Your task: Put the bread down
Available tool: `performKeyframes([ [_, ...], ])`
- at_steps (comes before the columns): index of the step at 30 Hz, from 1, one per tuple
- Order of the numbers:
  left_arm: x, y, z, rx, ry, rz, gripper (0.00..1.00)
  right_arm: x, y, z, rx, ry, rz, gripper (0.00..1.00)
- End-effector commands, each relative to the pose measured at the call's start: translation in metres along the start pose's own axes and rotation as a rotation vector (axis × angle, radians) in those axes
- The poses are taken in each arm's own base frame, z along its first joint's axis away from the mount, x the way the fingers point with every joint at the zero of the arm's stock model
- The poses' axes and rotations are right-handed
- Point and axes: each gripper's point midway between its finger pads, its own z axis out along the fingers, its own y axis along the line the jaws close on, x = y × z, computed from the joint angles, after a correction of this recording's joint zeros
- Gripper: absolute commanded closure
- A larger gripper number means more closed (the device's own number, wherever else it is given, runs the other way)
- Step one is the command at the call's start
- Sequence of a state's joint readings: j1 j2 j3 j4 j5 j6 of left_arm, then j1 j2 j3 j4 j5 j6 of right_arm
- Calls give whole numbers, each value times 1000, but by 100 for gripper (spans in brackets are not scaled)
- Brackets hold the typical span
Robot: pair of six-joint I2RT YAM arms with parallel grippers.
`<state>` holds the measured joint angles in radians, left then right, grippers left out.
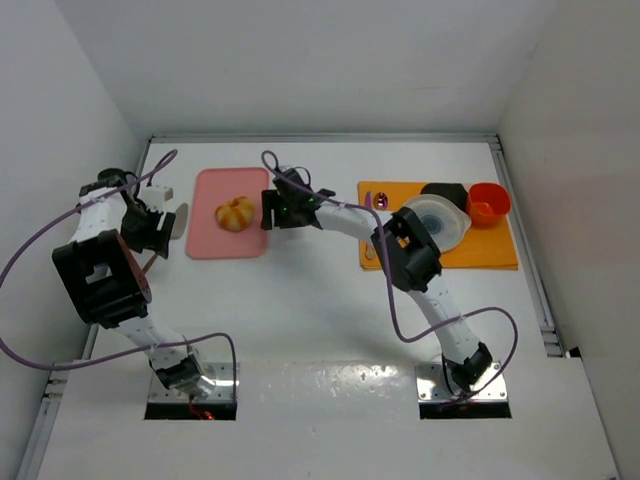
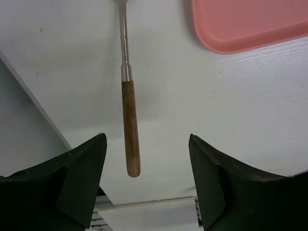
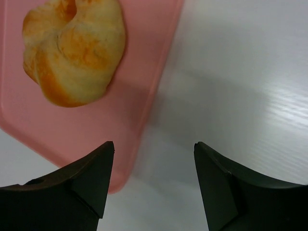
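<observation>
The bread [image 1: 236, 213] is a small golden bun lying on a pink board [image 1: 210, 245] at the back left of the table. In the right wrist view the bread [image 3: 74, 48] lies on the board [image 3: 96, 130] ahead and to the left of my fingers. My right gripper [image 1: 268, 210] is open and empty, just off the board's right edge, apart from the bread; its jaws [image 3: 154, 149] straddle the board's edge. My left gripper [image 1: 163, 232] is open and empty, left of the board. In the left wrist view its jaws [image 2: 147, 144] hang above a wooden-handled utensil [image 2: 130, 125].
The utensil's metal blade [image 1: 179, 219] lies left of the board. An orange mat [image 1: 495, 250] at the right holds a white plate [image 1: 437, 218], a black container [image 1: 445, 192] and a red cup [image 1: 488, 203]. White walls close in at left, back and right.
</observation>
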<state>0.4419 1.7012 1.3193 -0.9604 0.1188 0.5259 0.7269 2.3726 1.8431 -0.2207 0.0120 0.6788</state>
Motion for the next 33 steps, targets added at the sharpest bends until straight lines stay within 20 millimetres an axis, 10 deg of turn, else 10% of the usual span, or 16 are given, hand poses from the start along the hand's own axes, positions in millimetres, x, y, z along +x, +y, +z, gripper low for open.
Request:
performKeyframes([
  [1,-13,-14,2,53,-48,58,26,-30,26,-2,-16,-94,28,33],
  [11,7,-19,32,72,50,94,26,15,14,31,85,-44,-11,52],
  [33,14,11,51,-140,123,162,30,34,7,36,197,-79,-2,70],
])
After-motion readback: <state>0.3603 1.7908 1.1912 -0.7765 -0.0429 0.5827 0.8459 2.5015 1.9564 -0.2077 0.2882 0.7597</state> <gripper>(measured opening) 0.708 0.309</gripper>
